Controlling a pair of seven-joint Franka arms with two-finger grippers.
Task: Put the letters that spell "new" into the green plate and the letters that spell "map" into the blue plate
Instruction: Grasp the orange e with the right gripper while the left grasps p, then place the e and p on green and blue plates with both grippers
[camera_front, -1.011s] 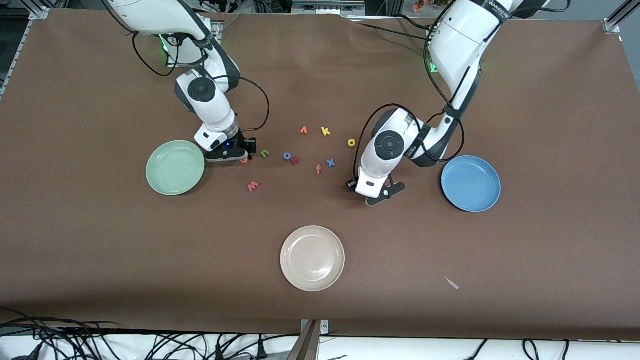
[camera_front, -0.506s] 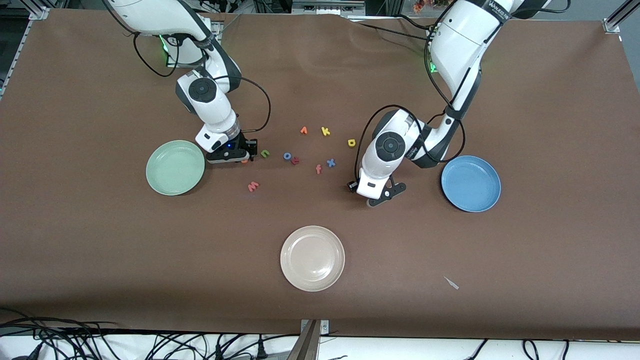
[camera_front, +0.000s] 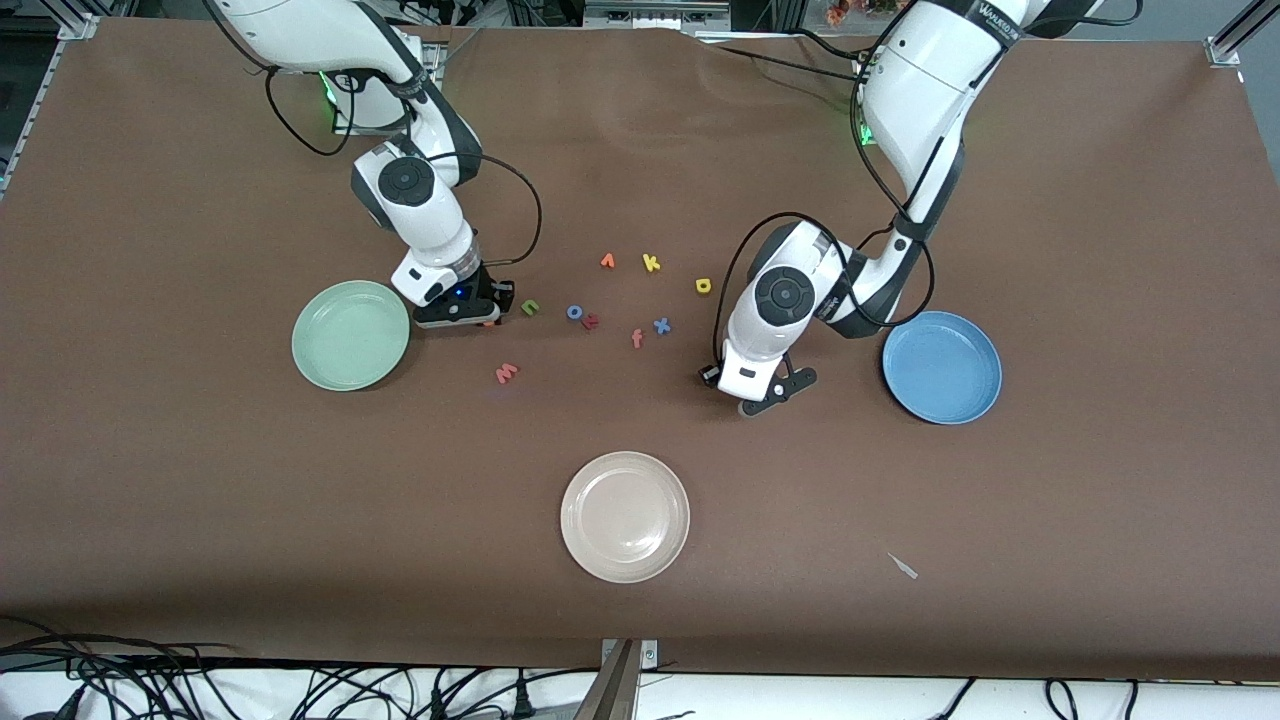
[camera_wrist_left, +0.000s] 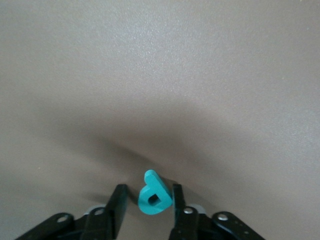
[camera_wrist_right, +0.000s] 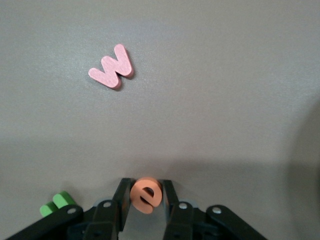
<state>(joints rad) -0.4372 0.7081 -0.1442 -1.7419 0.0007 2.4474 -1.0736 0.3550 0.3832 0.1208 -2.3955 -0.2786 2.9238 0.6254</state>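
right gripper (camera_wrist_right: 146, 196): low on the table just beside the green plate (camera_front: 350, 335), toward the letters; fingers pinching the orange e (camera_wrist_right: 145, 194), which showed more plainly a second ago and is now nearly hidden in the front view.
left gripper (camera_wrist_left: 148, 201): low near the blue plate (camera_front: 942, 367); fingers closing around the teal p (camera_wrist_left: 154, 194), one touching it, the other just beside it; arm has shifted slightly since a second ago.
n (camera_front: 529, 307): on table just beside right gripper.
w (camera_front: 507, 372): on table, nearer the camera than n.
a (camera_front: 703, 286): on table, unmoved.
m: cannot find it.
plates: both without letters; cream plate (camera_front: 625, 516) unmoved.
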